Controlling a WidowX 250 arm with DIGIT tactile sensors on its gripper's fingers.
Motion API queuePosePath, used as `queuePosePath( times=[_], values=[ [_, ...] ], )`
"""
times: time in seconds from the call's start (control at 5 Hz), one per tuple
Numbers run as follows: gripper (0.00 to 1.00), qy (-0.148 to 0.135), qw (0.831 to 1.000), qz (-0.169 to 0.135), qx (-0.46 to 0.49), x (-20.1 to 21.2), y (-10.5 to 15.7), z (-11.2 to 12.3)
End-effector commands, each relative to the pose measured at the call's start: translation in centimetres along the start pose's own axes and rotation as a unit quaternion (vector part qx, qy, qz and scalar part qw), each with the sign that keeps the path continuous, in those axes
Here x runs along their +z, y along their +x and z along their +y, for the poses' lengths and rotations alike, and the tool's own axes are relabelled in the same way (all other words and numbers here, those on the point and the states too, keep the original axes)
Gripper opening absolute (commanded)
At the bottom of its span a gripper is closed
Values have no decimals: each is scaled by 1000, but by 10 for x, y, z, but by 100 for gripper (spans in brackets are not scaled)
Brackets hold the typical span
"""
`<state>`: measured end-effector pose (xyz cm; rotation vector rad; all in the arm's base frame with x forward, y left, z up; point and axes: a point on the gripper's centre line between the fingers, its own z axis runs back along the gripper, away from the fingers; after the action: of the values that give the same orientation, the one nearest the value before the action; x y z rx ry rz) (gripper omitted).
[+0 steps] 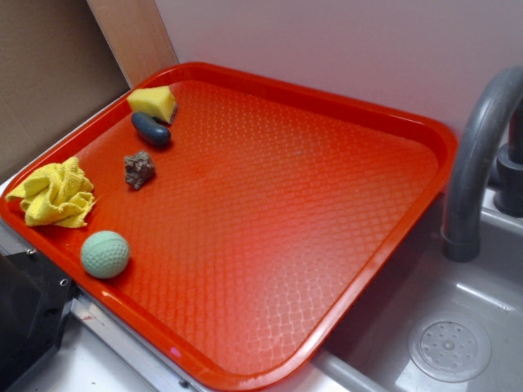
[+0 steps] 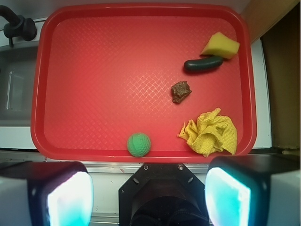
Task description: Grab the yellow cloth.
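The yellow cloth (image 1: pixel 55 194) is a crumpled waffle-textured rag lying at the left edge of the red tray (image 1: pixel 286 204). In the wrist view the yellow cloth (image 2: pixel 210 133) sits in the tray's (image 2: pixel 103 70) near right corner. My gripper (image 2: pixel 149 195) is high above and back from the tray's near rim, open, its two wide-apart fingers (image 2: pixel 70 197) holding nothing. The cloth lies ahead of the right finger and apart from it. The gripper does not show in the exterior view.
A green ball (image 2: pixel 139 144) lies left of the cloth near the rim. A brown lump (image 2: pixel 181 91), a dark oblong object (image 2: pixel 203 64) and a yellow sponge block (image 2: pixel 220 45) lie beyond it. A grey faucet (image 1: pixel 478 155) and sink (image 1: pixel 449 327) adjoin the tray.
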<state>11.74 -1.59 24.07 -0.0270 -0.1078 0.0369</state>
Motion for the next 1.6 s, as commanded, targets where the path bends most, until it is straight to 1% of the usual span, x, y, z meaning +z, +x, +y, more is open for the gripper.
queuePosePath(
  times=[0.0,0.2,0.4,0.6,0.8,1.0,1.2,1.4],
  values=[
    [100,-4,1000,-4,-1,3,2,-1],
    [100,22,999,-4,-25,-37,20,49],
    [100,-13,996,51,-76,-70,35,79],
    [100,8,989,62,-131,-102,36,87],
    [100,9,977,84,-194,-148,22,83],
    [100,-2,975,52,-218,-175,11,86],
    [100,23,971,41,-236,-197,7,96],
    [100,20,978,46,-202,-187,3,118]
  ],
)
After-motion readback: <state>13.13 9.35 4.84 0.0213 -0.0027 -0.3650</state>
